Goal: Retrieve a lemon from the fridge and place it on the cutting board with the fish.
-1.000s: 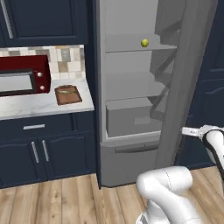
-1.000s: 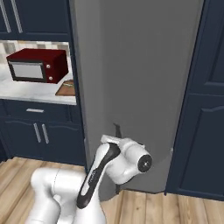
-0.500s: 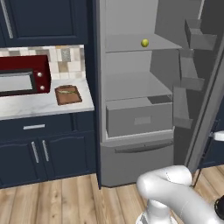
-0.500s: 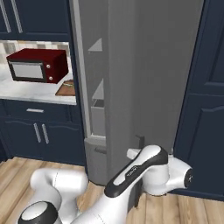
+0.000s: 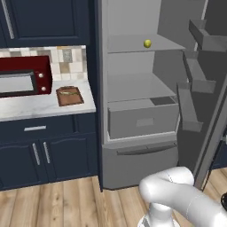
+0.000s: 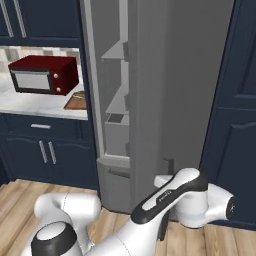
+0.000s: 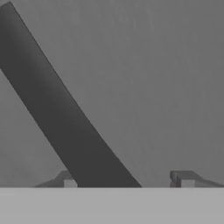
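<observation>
The fridge [image 5: 133, 60] stands with its door [image 6: 190, 75] swung wide. A small yellow lemon [image 5: 147, 43] rests on the upper shelf. On the counter to the left lies the brown cutting board [image 5: 70, 95] with the thin fish [image 5: 67, 92] on it; the board's [image 6: 76, 102] edge peeks out beside the microwave. My gripper [image 7: 127, 180] is low against the door's outer face, open, and the dark door handle [image 7: 65, 118] runs slantwise between its fingertips [image 7: 186, 179] with a gap on one side.
A dark red microwave [image 5: 22, 77] sits on the counter left of the board. Door bins [image 5: 190, 106] jut from the open door. Navy cabinets [image 6: 235, 100] stand right of the door. A grey drawer [image 5: 142, 119] fills the fridge's lower part.
The fridge door has swung further open, exposing its bins. My arm has followed it to the right, and the jaws look slightly wider around the handle.
</observation>
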{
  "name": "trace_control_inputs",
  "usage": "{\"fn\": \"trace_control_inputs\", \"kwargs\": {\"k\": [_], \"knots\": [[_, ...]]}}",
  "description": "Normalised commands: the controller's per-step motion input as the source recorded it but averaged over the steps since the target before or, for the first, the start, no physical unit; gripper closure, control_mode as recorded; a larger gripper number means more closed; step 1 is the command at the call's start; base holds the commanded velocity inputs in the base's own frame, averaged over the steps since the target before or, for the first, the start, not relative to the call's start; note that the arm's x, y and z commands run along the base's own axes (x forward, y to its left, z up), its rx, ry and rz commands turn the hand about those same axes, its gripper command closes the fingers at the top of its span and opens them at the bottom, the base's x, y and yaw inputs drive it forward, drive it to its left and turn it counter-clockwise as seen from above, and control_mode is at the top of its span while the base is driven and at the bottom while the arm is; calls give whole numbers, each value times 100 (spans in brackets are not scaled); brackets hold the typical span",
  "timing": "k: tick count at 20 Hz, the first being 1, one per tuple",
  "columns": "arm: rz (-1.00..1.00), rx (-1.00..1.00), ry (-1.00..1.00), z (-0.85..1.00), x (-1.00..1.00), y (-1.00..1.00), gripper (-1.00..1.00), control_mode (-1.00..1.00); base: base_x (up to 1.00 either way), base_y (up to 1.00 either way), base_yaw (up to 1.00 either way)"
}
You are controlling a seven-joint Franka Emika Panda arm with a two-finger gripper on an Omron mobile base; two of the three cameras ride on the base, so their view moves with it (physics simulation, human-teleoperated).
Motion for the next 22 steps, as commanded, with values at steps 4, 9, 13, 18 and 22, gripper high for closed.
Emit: {"fn": "trace_control_inputs", "kwargs": {"k": [4,9,13,18,22], "knots": [[0,-13,6,6,-4,-13,-100,-100,0,0,0],[2,-2,17,-27,61,-62,-100,-100,0,0,0],[0,0,6,-1,17,-64,-100,-100,0,0,0],[0,-2,2,14,-22,-33,-100,-100,0,0,0],[15,-2,-10,40,-39,-8,-100,-100,0,0,0]]}}
